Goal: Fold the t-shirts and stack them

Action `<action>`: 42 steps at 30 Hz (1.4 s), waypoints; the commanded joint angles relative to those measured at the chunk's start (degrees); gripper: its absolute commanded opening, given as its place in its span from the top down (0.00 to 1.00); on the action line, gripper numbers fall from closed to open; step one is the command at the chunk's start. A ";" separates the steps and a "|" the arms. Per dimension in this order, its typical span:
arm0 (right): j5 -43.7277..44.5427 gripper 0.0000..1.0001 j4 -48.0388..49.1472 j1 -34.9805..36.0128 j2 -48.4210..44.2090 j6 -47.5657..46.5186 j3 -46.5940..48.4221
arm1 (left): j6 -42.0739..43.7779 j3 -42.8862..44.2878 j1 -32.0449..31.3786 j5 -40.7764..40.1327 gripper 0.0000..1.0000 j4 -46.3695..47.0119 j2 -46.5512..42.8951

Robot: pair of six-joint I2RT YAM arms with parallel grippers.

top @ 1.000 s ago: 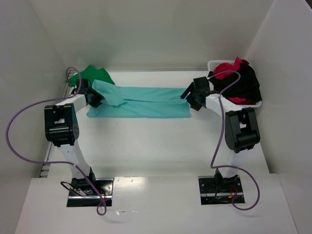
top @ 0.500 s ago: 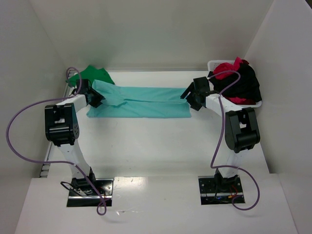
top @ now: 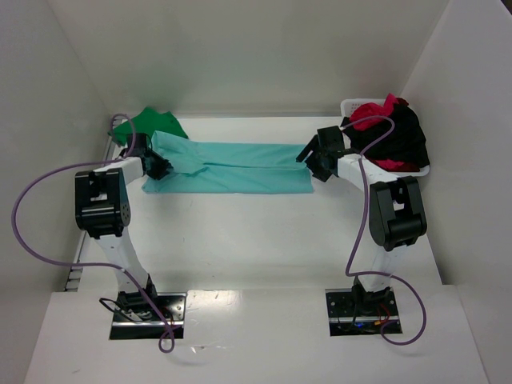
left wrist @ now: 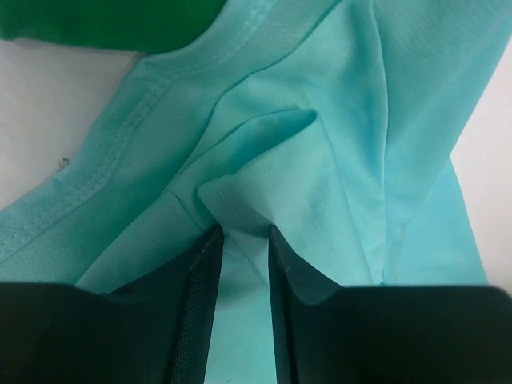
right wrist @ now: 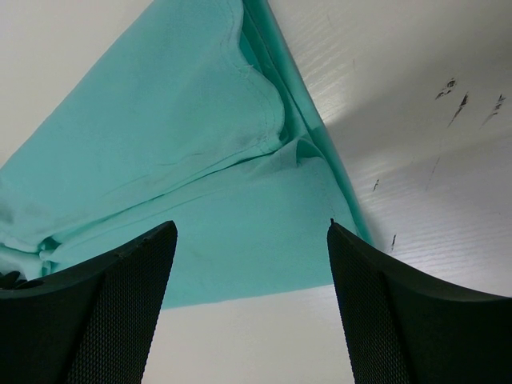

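The light teal t-shirt (top: 232,166) lies as a long folded band across the back of the table. At its left end my left gripper (top: 160,168) sits low on the cloth, with one sleeve folded over beside it. In the left wrist view my left gripper (left wrist: 242,232) has its jaws narrowly apart, a puckered fold of the teal t-shirt (left wrist: 344,120) at their tips. My right gripper (top: 308,158) hovers at the shirt's right end. Its jaws stand wide open over the teal t-shirt's (right wrist: 160,144) corner, my right gripper (right wrist: 252,232) holding nothing. A dark green t-shirt (top: 152,122) lies behind the left end.
A white basket (top: 350,105) at the back right holds a red t-shirt (top: 372,110) and a black t-shirt (top: 404,136), close behind my right arm. White walls close in the table on three sides. The dark green t-shirt (left wrist: 104,20) touches the teal one's edge.
My left gripper has lowered slightly at the shirt's end and its jaws have narrowed. The right arm and the shirt have not moved.
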 commanded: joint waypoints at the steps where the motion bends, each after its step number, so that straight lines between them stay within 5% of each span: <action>1: 2.07 0.18 1.40 -0.39 -0.89 0.49 0.82 | -0.69 0.69 0.37 -0.71 0.80 2.32 1.41; 7: 2.07 0.18 1.40 -0.39 -0.89 0.49 0.82 | -0.69 1.70 0.37 -0.71 1.00 2.32 1.03; 34: 2.07 0.18 1.93 -0.39 -1.42 1.01 0.82 | 0.37 20.06 0.37 5.90 1.00 3.38 8.95; 36: 2.07 0.18 1.93 -0.39 -1.42 1.01 0.82 | 0.50 21.54 0.37 7.72 0.87 2.76 10.21; 42: 3.08 0.17 1.93 -0.39 -1.95 1.01 0.82 | 3.02 22.60 0.37 9.53 0.25 2.76 10.25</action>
